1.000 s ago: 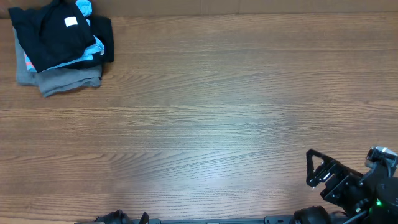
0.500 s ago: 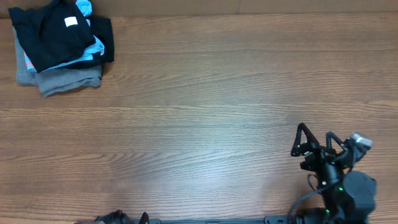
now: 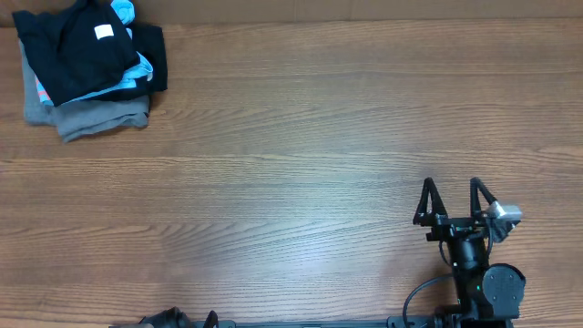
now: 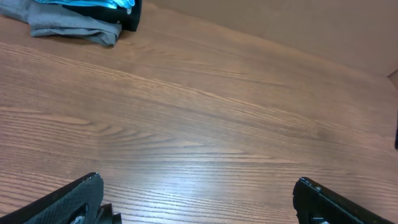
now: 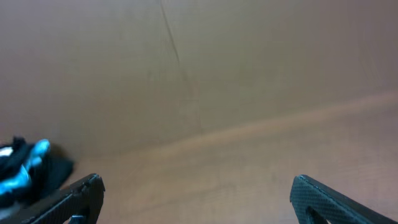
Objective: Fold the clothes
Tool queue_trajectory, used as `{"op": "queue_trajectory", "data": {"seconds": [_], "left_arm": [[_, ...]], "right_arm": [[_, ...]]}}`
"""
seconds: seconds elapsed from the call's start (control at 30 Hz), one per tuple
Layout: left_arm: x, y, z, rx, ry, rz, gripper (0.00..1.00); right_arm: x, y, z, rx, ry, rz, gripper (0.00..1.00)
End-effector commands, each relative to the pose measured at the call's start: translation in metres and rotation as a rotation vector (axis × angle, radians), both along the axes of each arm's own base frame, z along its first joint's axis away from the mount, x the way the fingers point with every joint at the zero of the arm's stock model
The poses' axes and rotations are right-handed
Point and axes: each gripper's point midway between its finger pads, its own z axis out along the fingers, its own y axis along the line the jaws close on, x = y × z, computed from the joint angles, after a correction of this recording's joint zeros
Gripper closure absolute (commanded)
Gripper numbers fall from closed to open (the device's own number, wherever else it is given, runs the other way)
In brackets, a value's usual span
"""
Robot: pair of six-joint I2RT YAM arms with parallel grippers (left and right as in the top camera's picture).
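Right end effector [image 3: 450, 185] spread, black T-shirt [image 3: 71, 56] folded

No writing, number or brand can be read anywhere. A small white label [image 3: 104, 32] is seen on the black T-shirt [image 3: 71, 56], on its upper face, but it is too small for any print on it to be made out
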Motion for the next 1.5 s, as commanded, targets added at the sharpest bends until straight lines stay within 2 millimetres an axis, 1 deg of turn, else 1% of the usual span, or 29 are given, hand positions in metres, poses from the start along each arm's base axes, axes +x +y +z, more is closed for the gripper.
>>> {"op": "queue_trajectory", "data": {"seconds": [0.0, 0.1, 0.23, 0.4, 0.47, 0.63, 1.47], "left_arm": [[-0.001, 0.000, 0.000, -0.006, -0.008, 0.010, 0.00], [-0.001, 0.000, 0.000, -0.006, -0.008, 0.010, 0.00], [-0.001, 0.000, 0.000, -0.006, -0.008, 0.010, 0.00], [-0.001, 0.000, 0.000, -0.006, -0.008, 0.010, 0.00], [-0.001, 0.000, 0.000, -0.006, -0.008, 0.010, 0.00], [-0.001, 0.000, 0.000, -0.006, -0.008, 0.010, 0.00], [-0.001, 0.000, 0.000, -0.006, -0.008, 0.010, 0.00]], "right_arm": [[-0.001, 0.000, 0.007, -0.035, -0.065, -0.001, 0.00], [-0.001, 0.000, 0.012, -0.035, -0.108, -0.004, 0.00], [0.002, 0.000, 0.002, -0.042, -0.099, -0.005, 0.00], [0.003, 0.001, -0.003, -0.082, -0.082, -0.002, 0.00], [0.004, 0.001, -0.011, -0.088, -0.048, -0.002, 0.00], [0.006, 0.002, -0.048, -0.087, 0.103, 0.009, 0.00], [0.006, 0.002, -0.046, -0.088, 0.094, 0.012, 0.00]]}}
